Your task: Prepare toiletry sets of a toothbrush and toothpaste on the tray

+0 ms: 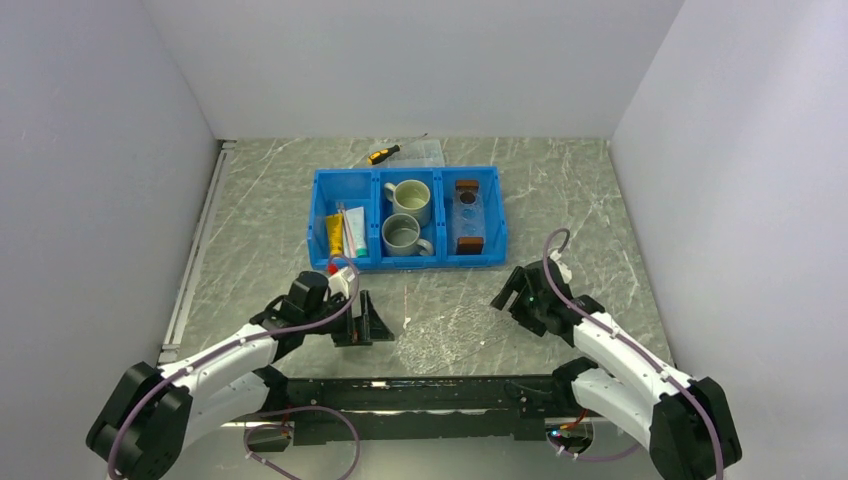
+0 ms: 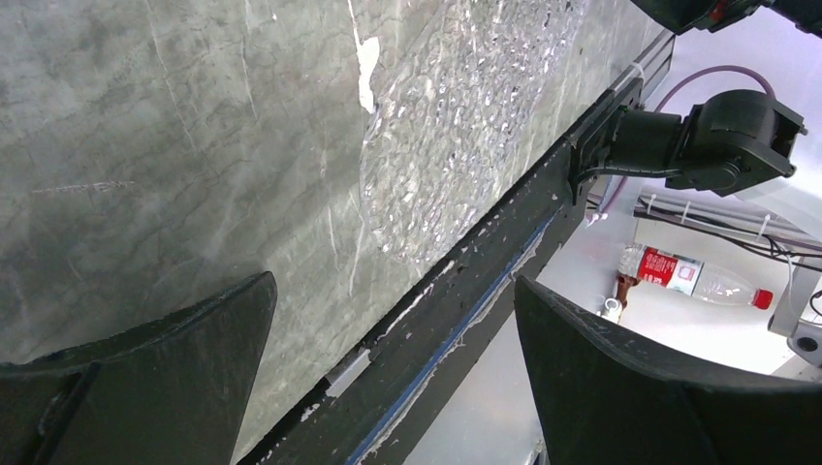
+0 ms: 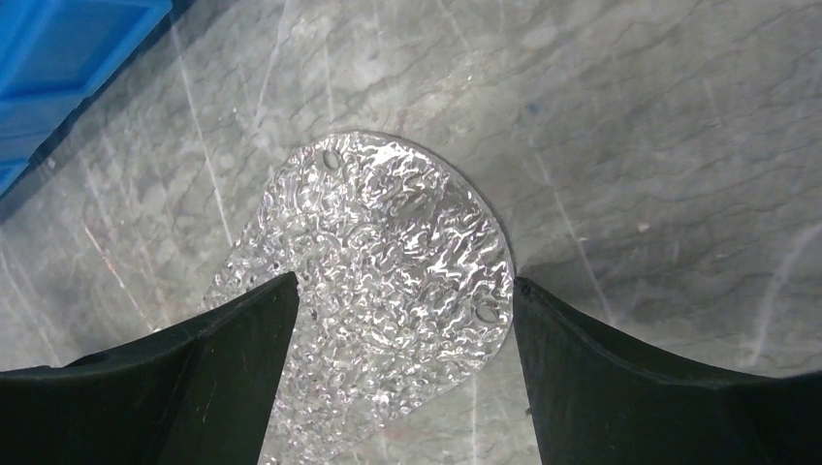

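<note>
The tray [image 1: 467, 213], clear with a brown block at each end, lies in the right compartment of the blue bin [image 1: 505, 215]. The toothpaste [image 1: 355, 232], a pale tube, lies in the bin's left compartment. The thin pale toothbrush [image 1: 344, 222] lies beside it. My left gripper [image 1: 378, 320] hangs open near the table's front edge with nothing between its fingers [image 2: 393, 281]. My right gripper [image 1: 508, 290] is open too, low over the table in front of the bin. In the right wrist view the right gripper [image 3: 405, 281] is empty.
A yellow tube [image 1: 335, 235] shares the left compartment. Two mugs [image 1: 410, 200] stand in the middle one. A clear textured plate [image 3: 378, 252] lies flat on the table between the arms. A yellow-and-black screwdriver [image 1: 383, 154] lies behind the bin. Walls close in three sides.
</note>
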Robot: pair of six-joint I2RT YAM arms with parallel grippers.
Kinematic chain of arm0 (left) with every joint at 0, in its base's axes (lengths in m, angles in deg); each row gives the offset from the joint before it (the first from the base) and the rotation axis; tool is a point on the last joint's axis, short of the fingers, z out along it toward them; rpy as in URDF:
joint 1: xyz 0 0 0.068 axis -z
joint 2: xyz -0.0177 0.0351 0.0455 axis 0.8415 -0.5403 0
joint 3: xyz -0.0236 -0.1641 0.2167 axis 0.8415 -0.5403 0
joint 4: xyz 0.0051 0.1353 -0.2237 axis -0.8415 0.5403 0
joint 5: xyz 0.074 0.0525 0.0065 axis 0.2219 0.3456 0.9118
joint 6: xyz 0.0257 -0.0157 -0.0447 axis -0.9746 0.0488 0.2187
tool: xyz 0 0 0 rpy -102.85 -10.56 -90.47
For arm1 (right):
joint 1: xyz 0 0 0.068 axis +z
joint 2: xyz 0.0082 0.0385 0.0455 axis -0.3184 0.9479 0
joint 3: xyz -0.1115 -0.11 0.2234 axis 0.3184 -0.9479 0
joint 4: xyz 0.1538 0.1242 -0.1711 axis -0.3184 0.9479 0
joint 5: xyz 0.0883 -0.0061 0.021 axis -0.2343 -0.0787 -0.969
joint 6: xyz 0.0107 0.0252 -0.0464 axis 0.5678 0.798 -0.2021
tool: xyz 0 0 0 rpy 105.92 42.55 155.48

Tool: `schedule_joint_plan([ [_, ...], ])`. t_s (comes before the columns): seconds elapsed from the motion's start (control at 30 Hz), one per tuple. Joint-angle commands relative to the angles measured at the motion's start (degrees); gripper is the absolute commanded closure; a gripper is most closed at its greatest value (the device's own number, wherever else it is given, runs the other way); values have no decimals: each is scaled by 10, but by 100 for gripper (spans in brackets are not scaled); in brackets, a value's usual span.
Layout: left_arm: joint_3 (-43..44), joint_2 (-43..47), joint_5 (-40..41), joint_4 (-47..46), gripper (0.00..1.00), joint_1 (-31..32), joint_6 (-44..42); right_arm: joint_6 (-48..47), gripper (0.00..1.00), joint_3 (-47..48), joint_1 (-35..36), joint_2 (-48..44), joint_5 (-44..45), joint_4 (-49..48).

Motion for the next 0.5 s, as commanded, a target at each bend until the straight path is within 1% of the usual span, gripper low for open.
schedule_joint_plan([
  [0.0, 1, 25, -10, -5, 1, 2, 2, 40, 17, -26, 18, -12, -37, 10],
  [0.17, -8, 66, -3, 38, 1, 1, 11, 71, 18, -33, 45, -27, -37, 1],
  [0.33, -41, 88, -44, 9, 1, 2, 43, 78, 18, -17, 65, -10, -25, 9],
  [0.47, -52, 112, -50, 26, 1, 2, 46, 72, 17, 2, 78, -5, -5, 48],
])
